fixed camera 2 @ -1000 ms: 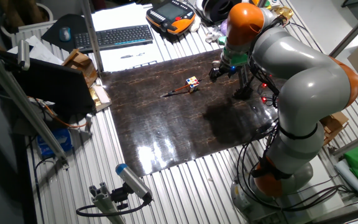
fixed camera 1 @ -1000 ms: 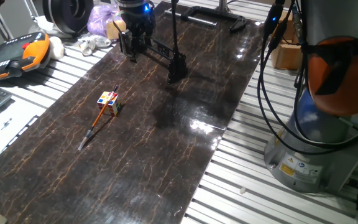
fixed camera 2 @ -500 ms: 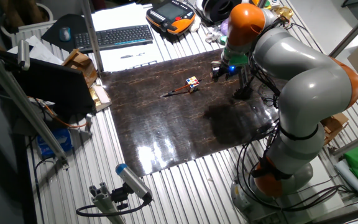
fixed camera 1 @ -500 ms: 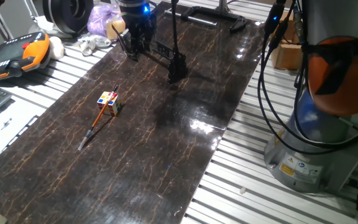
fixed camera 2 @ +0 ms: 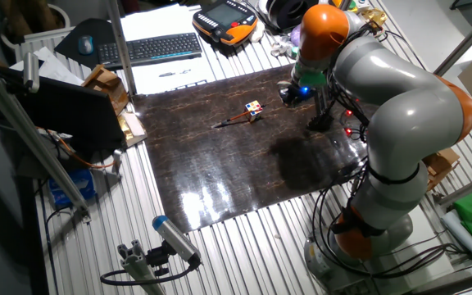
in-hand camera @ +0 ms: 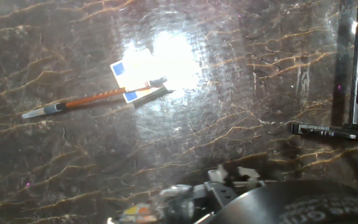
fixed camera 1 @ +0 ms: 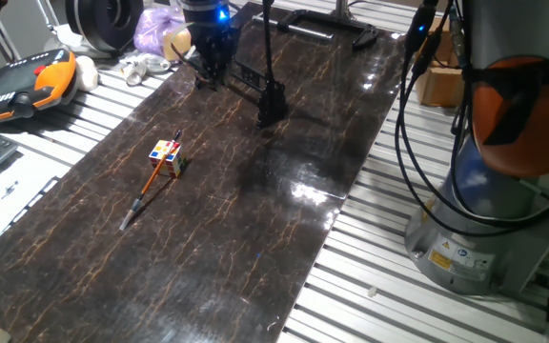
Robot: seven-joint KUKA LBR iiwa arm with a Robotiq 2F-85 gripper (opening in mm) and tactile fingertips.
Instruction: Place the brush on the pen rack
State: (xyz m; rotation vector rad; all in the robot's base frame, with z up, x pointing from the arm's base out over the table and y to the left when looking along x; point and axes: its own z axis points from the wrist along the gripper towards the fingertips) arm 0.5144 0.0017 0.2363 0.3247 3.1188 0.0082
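Observation:
The brush (fixed camera 1: 151, 184) slants up from the dark marbled mat, its upper end resting on top of the multicoloured cube (fixed camera 1: 167, 154). It also shows in the other fixed view (fixed camera 2: 233, 120) and in the hand view (in-hand camera: 95, 99), orange-brown shaft with a greyish tip to the left. The pen rack (fixed camera 1: 254, 88) stands at the far end of the mat, a thin bar ending in a blocky black foot. My gripper (fixed camera 1: 212, 74) hangs over the rack's left end, far from the brush, holding nothing; its fingers are nearly closed. In the hand view the fingers are blurred.
A flat black bracket (fixed camera 1: 330, 23) lies at the mat's far edge. An orange teach pendant (fixed camera 1: 22, 84), a keyboard (fixed camera 2: 150, 47) and bags sit beside the mat. Cables (fixed camera 1: 408, 114) and the arm's base (fixed camera 1: 489, 191) stand to the right. Glare washes over the cube (in-hand camera: 132, 70).
My gripper has shifted slightly down over the left end of the pen rack. The brush, cube and rack have not moved.

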